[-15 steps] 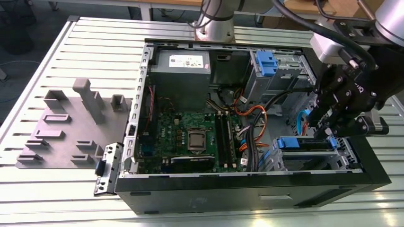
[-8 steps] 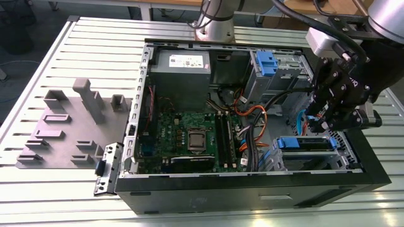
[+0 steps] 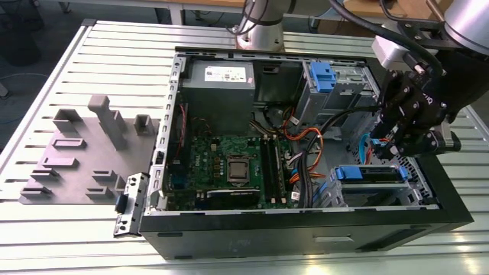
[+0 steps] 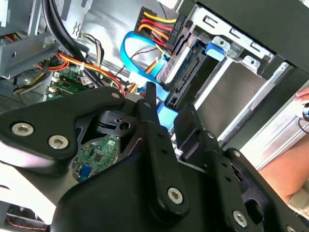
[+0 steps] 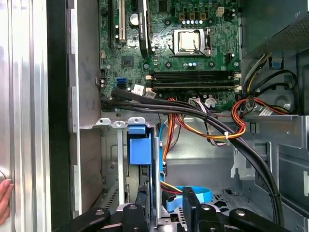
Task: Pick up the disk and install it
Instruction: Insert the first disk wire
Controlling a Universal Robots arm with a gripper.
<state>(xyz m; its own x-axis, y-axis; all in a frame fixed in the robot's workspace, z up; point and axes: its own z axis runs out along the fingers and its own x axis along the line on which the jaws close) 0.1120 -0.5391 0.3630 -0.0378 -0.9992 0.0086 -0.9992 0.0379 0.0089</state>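
The disk (image 3: 372, 175) stands on edge in the lower drive bay of the open computer case (image 3: 306, 229), with its blue rail tab toward the motherboard. In both wrist views the disk (image 5: 140, 145) (image 4: 187, 65) sits inside the metal cage, with blue and coloured cables at its end. My gripper (image 3: 393, 150) hovers just above that bay, at the exterior view's right. Its black fingers (image 5: 140, 205) stand apart, and cables show through the gap between them. The gripper (image 5: 164, 195) (image 4: 166, 116) is open and holds nothing.
A second blue drive carrier (image 3: 321, 74) sits in the upper bay, and a grey power-supply box (image 3: 221, 77) is at the back. Thick black cables (image 5: 193, 113) cross beside the motherboard (image 3: 229, 166). A grey fixture plate (image 3: 77, 154) lies left of the case. A person's hand (image 4: 292, 179) rests outside the case wall.
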